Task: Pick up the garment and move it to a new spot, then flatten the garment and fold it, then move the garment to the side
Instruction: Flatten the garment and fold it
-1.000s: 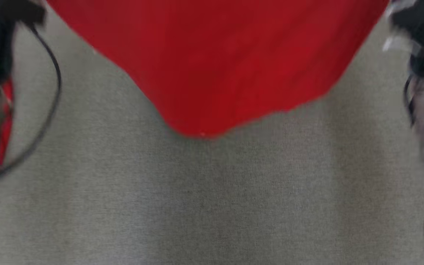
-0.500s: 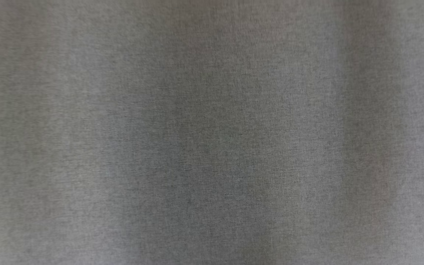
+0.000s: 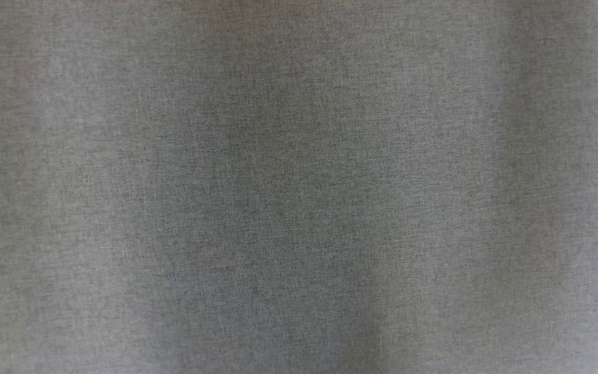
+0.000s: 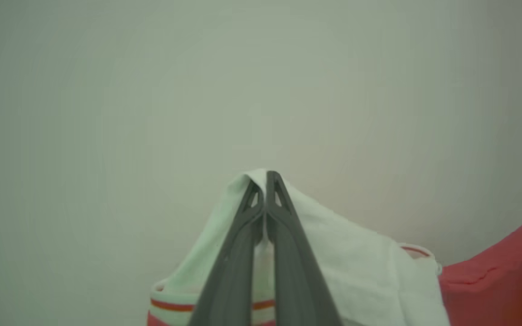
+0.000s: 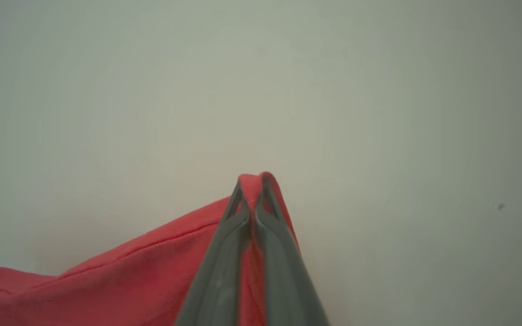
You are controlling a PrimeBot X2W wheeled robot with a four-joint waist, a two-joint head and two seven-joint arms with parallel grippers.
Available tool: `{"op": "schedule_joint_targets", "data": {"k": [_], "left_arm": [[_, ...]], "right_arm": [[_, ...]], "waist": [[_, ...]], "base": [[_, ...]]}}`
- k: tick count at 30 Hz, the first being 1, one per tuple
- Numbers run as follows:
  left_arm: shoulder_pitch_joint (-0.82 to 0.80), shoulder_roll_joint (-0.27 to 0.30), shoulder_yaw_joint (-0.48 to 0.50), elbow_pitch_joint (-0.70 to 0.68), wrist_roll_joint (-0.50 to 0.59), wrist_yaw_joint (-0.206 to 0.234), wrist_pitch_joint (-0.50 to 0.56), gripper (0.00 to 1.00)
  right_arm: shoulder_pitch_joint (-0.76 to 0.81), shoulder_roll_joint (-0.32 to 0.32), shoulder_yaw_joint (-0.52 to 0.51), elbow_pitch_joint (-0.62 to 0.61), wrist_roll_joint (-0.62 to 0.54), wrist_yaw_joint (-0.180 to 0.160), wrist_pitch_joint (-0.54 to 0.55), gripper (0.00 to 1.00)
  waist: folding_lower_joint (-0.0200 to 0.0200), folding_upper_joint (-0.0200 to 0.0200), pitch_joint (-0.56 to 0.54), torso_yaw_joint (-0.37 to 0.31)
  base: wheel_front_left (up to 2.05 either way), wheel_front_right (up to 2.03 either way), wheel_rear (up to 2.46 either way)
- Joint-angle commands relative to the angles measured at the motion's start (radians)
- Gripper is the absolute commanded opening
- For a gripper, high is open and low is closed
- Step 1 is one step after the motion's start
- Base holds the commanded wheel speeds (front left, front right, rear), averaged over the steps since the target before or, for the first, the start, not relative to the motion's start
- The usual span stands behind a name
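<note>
Tightly, left gripper (image 4: 265,179) and right gripper (image 5: 253,181) pinch the garment (image 5: 129,276).

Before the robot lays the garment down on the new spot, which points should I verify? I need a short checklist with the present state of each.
1. Left gripper shut on the white part of the garment: ok.
2. Right gripper shut on the garment's red fabric: ok.
3. Garment untwisted between the two grippers: cannot tell.
4. Garment's lower edge free of the grey surface: cannot tell.
5. Grey surface flat and smooth: ok.
</note>
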Motion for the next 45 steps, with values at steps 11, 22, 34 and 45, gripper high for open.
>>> {"op": "schedule_joint_targets", "data": {"k": [11,22,34,45], "left_arm": [[0.451,0.069,0.019,-0.234,-0.142,0.028,-0.095,0.0],[1.182,0.142,0.146,-0.761,-0.163,0.25,-0.11,0.0],[1.812,-0.014,0.301,-0.895,-0.14,0.285,-0.11,0.0],[2.076,-0.133,0.331,-0.786,-0.101,0.2,-0.11,0.0]], "right_arm": [[0.469,-0.097,0.09,-0.229,0.17,-0.002,-0.081,0.0],[1.138,-0.119,-0.055,-0.559,0.216,-0.002,-0.105,0.0],[1.594,0.02,-0.21,-0.703,0.111,-0.002,-0.001,0.0],[1.878,0.072,-0.318,-0.707,0.084,-0.002,0.073,0.0]], "waist": [[-0.0002,-0.0002,-0.129,0.011],[-0.0002,-0.0002,-0.279,0.016],[-0.0002,-0.0002,-0.413,0.039],[-0.0002,-0.0002,-0.519,0.06]], "base": [[0.0,0.0,0.0],[0.0,0.0,0.0],[0.0,0.0,0.0],[0.0,0.0,0.0]]}}
